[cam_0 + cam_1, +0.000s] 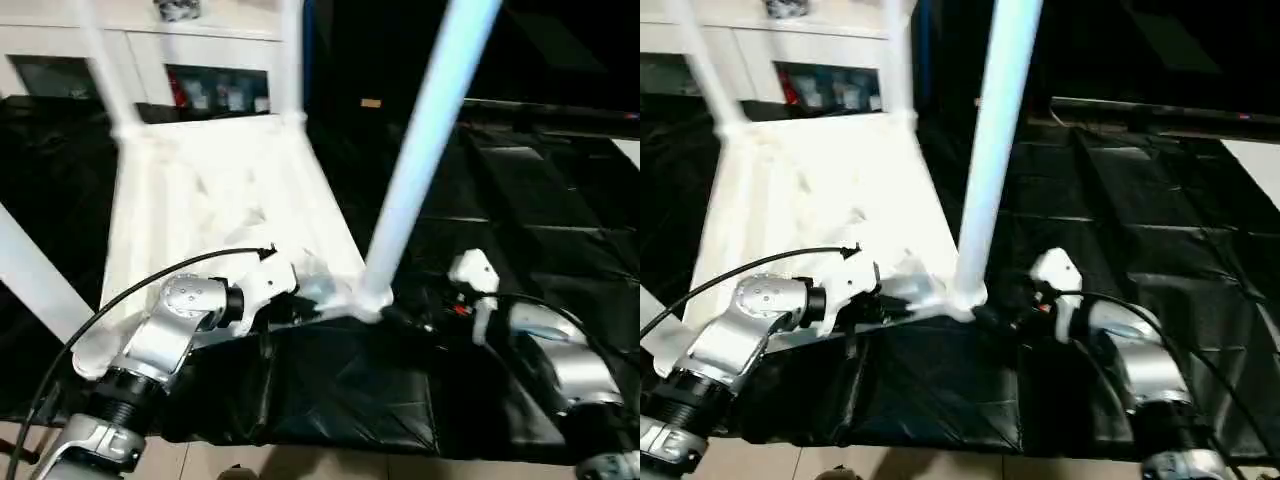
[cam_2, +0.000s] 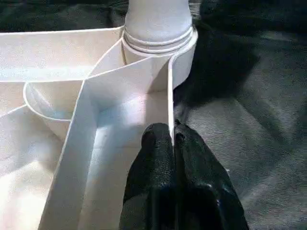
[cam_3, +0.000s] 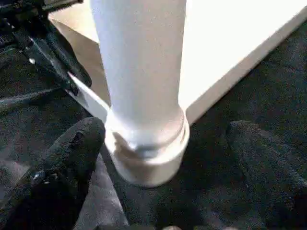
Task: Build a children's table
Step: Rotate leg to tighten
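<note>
On black cloth (image 1: 340, 390), upturned table top (image 1: 220, 220); L wrist view: left gripper (image 2: 173, 139) pinching its rim wall; R wrist view: right gripper (image 3: 163, 143) spread around leg (image 3: 141, 72) base.

Upright legs (image 1: 425, 150) run past the top edge

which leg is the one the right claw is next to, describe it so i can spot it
The white table top lies underside up on the black-draped work surface, legs pointing up. At its near corner on the robot's right stands the leg, between the two claws. It looms thickest and closest, with the open right claw straddling its base.
</note>
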Motion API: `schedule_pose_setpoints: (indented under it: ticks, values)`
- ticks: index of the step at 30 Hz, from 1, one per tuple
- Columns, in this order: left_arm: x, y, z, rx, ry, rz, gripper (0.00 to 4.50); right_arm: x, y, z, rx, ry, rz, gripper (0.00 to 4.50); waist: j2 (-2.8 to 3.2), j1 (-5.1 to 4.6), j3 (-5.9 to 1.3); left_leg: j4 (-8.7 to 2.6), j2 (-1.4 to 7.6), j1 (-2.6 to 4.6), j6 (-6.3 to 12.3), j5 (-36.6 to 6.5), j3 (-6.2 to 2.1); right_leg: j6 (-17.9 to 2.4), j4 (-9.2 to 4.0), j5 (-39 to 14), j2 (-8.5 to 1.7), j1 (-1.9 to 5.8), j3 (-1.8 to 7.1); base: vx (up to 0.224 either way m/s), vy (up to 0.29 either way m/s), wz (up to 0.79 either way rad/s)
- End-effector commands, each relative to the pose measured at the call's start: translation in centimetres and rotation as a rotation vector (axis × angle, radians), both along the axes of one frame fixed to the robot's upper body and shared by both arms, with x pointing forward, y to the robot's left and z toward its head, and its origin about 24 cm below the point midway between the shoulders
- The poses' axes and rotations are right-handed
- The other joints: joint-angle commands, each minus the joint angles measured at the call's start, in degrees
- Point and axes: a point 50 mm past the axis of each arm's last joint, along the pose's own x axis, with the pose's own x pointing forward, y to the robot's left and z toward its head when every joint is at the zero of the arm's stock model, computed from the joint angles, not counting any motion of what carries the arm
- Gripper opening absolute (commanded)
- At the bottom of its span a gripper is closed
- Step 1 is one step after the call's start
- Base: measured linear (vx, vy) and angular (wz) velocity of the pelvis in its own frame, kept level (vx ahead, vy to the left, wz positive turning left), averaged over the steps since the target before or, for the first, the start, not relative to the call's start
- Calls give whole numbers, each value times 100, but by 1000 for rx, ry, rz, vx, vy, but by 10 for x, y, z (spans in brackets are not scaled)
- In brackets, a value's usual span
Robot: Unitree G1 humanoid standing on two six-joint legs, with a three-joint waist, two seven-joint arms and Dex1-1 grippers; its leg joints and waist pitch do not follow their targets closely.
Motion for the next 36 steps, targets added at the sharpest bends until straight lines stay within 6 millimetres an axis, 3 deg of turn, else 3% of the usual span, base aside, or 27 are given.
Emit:
schedule_pose_setpoints:
  ticks: [1, 6, 12, 24, 25, 28, 29, 30, 32, 34, 35, 36]
  values:
    - [-3, -9, 7, -50, -23, -67, 0, 2, 7, 6, -28, -22, 55, 447, -19, -26, -319, -315, -10, -10, 367, -1052, 87, -1185, -371, -708, -186, 306, 187, 0, 0, 0]
    - [-3, -7, 5, -44, -16, -80, 0, 13, 19, 2, -67, 0, 65, 447, -6, -55, -331, -307, -21, -18, 308, -978, 86, -1208, -351, -624, -186, 316, 185, 0, 0, 0]
    - [-3, -5, 4, -35, -11, -72, 0, 21, 28, 1, -62, 6, 58, 395, -24, -39, -343, -288, -21, -17, 343, -806, 92, -1276, -307, -320, -183, 327, 187, 0, 0, 0]
    - [-3, 3, 4, -19, -6, -66, 0, 24, 34, 0, -61, 14, 99, 286, -21, -50, -332, -293, -15, -15, 306, -958, 92, -1235, -321, -584, -194, 314, 190, 0, 0, 0]
    - [-3, 4, 4, -16, -5, -65, 0, 24, 35, 0, -58, 13, 98, 280, 2, -47, -334, -293, -17, -11, 286, -993, 89, -1242, -319, -633, -196, 314, 191, 0, 0, 0]
    - [-2, 5, 4, -13, -3, -64, 0, 24, 36, -1, -55, 13, 98, 272, -5, -49, -337, -291, -15, -6, 272, -1004, 90, -1246, -319, -597, -192, 315, 190, 0, 0, 0]
    - [-2, 6, 4, -12, -2, -62, 0, 23, 37, -2, -52, 13, 99, 270, 40, -52, -341, -290, -14, -3, 260, -1006, 86, -1261, -312, -543, -190, 312, 192, 0, 0, 0]
    - [-2, 6, 4, -13, -1, -62, 0, 23, 37, -2, -52, 12, 99, 270, 26, -57, -340, -288, -16, -7, 259, -1002, 88, -1266, -313, -504, -184, 315, 191, 0, 0, 0]
    - [-1, 6, 4, -14, 1, -58, 0, 23, 38, -3, -49, 7, 89, 266, 56, -60, -343, -286, -19, -7, 249, -1016, 85, -1299, -305, -418, -178, 319, 189, 0, 0, 0]
    - [1, 6, 4, -17, 2, -39, 0, 23, 39, -4, -48, -6, 61, 265, 34, -65, -339, -288, -26, -12, 230, -1037, 86, -1299, -307, -440, -179, 325, 188, 0, 0, 0]
    - [3, 5, 4, -17, -3, -17, 0, 24, 40, -5, -47, -13, 33, 265, 75, -66, -338, -292, -25, -8, 204, -1066, 81, -1292, -309, -485, -184, 321, 189, 0, 0, 0]
    - [5, 3, 4, -19, -8, 6, 0, 25, 41, -6, -45, -16, 7, 265, 81, -76, -335, -293, -27, 0, 185, -1123, 86, -1277, -326, -545, -180, 312, 191, 0, 0, 0]
